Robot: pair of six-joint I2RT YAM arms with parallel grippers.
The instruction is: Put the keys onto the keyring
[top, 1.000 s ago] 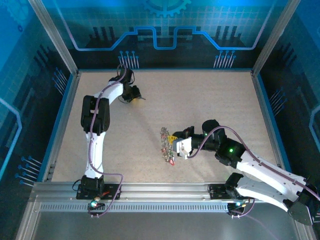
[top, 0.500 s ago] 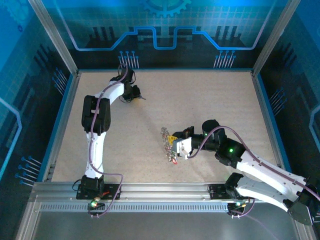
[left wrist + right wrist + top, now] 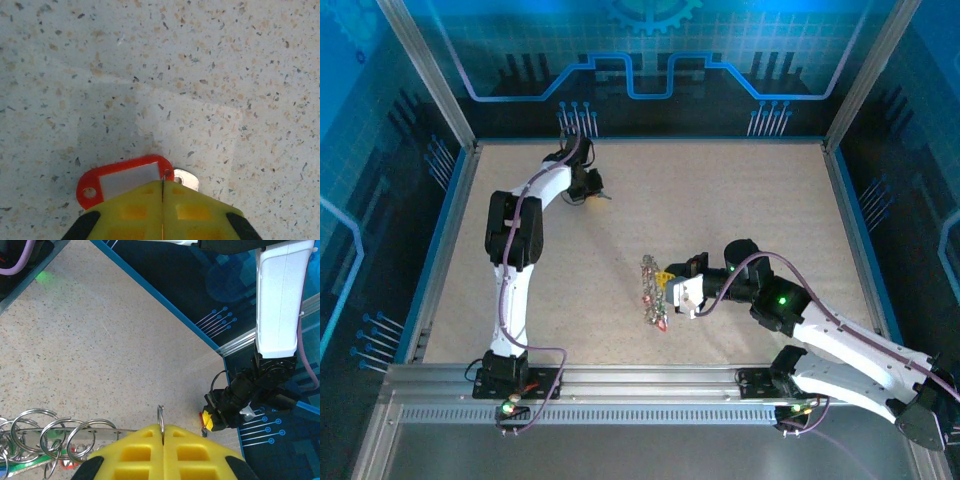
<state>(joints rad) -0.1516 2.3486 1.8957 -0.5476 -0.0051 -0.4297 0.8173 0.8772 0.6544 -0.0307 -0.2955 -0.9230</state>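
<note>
In the left wrist view my left gripper [image 3: 162, 184] is shut on a key. Its red tag [image 3: 120, 177] sticks out to the left and its silver head [image 3: 186, 179] to the right, low over the table. From above, that gripper [image 3: 603, 196] sits left of centre near the back of the table. My right gripper [image 3: 162, 429] is shut on a thin silver loop [image 3: 160, 416] of the keyring [image 3: 50, 432], whose rim carries several wire loops. Seen from above, the keyring [image 3: 651, 290] stands edge-on mid-table by the right gripper [image 3: 667, 291], with several red-tagged keys hanging from it.
The speckled table [image 3: 750, 200] is boxed in by a blue rim and glass walls [image 3: 650, 90]. In the right wrist view the left arm's white link [image 3: 280, 300] stands at the far edge, with its gripper [image 3: 209, 421] down near the blue rim.
The left gripper has closed on the red-tagged key, barely shifting near the back of the table. The right arm and the keyring stay where they were.
</note>
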